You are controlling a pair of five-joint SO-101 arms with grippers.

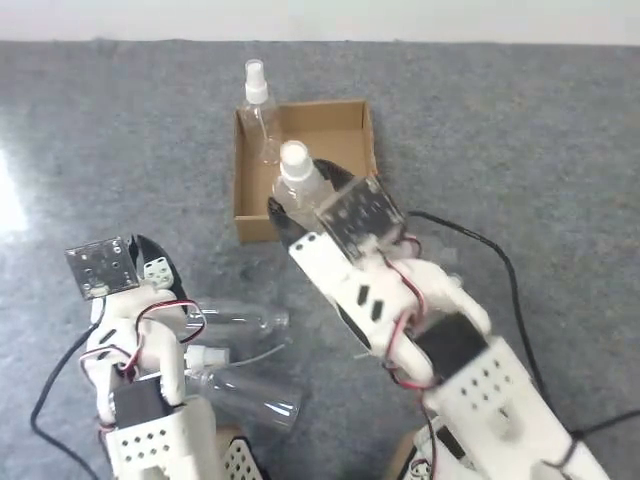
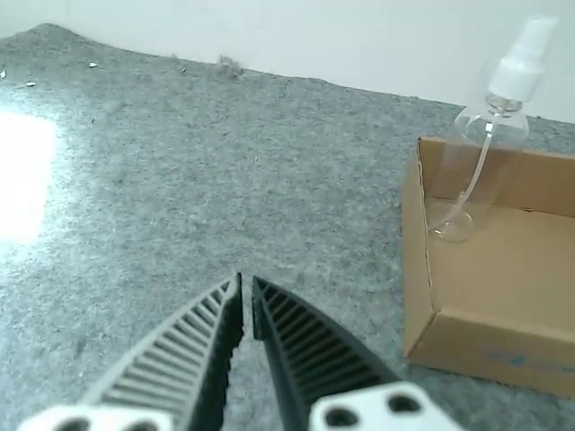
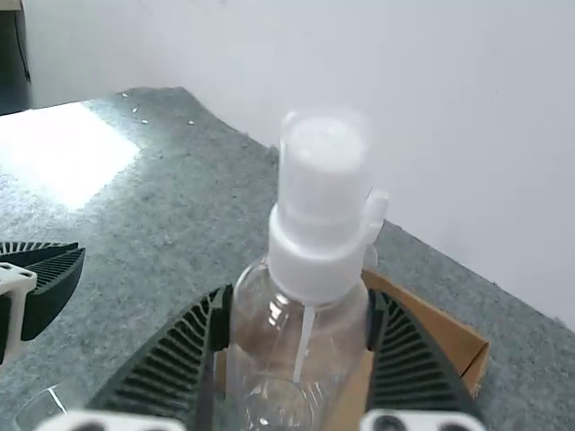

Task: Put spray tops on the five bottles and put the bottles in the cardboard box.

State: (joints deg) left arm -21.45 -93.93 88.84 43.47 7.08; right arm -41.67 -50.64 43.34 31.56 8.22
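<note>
In the middle of the high view, the right gripper (image 1: 290,205) is clamped on a clear bottle (image 1: 305,192) with a white spray top (image 1: 294,158). It holds the bottle upright over the lower edge of the cardboard box (image 1: 330,105). In the right wrist view, the ribbed fingers (image 3: 180,350) press on both sides of the bottle. A second bottle (image 1: 258,110), also with a top, stands in the box's upper-left corner. At the lower left, the left gripper (image 2: 247,287) has its fingers closed together on nothing, above the grey mat (image 2: 180,162). Just right of that arm, a third bottle (image 1: 240,320) and a fourth bottle (image 1: 255,400) lie on their sides, with a loose spray top (image 1: 208,355) between them.
</note>
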